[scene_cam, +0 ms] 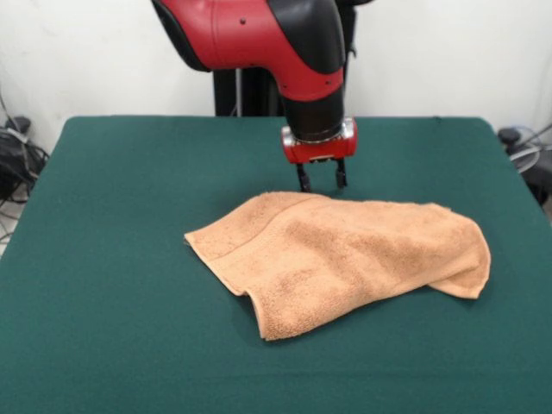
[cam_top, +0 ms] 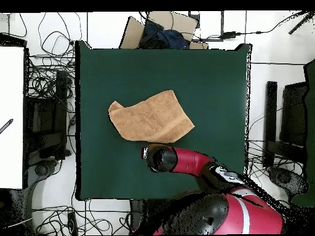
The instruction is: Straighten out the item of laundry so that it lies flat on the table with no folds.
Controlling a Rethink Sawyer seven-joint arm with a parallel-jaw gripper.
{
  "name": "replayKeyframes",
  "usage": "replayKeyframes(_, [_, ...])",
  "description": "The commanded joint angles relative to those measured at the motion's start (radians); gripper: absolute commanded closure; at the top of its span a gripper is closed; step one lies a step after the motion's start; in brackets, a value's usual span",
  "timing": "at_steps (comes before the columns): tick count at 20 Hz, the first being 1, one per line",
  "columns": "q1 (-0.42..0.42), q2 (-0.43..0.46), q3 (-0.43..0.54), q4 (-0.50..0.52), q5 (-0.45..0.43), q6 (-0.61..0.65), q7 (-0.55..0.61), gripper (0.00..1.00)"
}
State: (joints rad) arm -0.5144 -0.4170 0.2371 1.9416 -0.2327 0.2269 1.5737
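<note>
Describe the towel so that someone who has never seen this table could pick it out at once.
Start from the big dark green table. Near its middle, just in front of the red and black arm's tool, lies a peach-orange terry towel, rumpled and folded over itself. It is the only cloth on the table, with a woven band along one edge.

1. The towel (scene_cam: pixel 345 254) was peach-orange all over, with a woven band of the same colour near one edge.
2. The table (scene_cam: pixel 112 259) had a plain dark green top (no pattern on it).
3. The arm (scene_cam: pixel 259 34) was red with black parts.
4. The gripper (scene_cam: pixel 322 179) had a red body with a silver ring, and its fingers (scene_cam: pixel 304 178) were black.
</note>
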Motion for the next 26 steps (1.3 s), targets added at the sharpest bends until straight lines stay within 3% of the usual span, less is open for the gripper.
replayKeyframes(1, [0.006,0.146,-0.002,-0.114,-0.028,-0.112,0.120,0.00])
replayKeyframes(9, [0.036,0.055,-0.007,-0.090,0.001,-0.041,0.133,0.00])
replayKeyframes(15, [0.004,-0.096,0.050,-0.015,0.033,0.085,0.108,0.00])
replayKeyframes(26, [-0.003,-0.229,0.079,0.012,0.062,0.204,0.086,0.00])
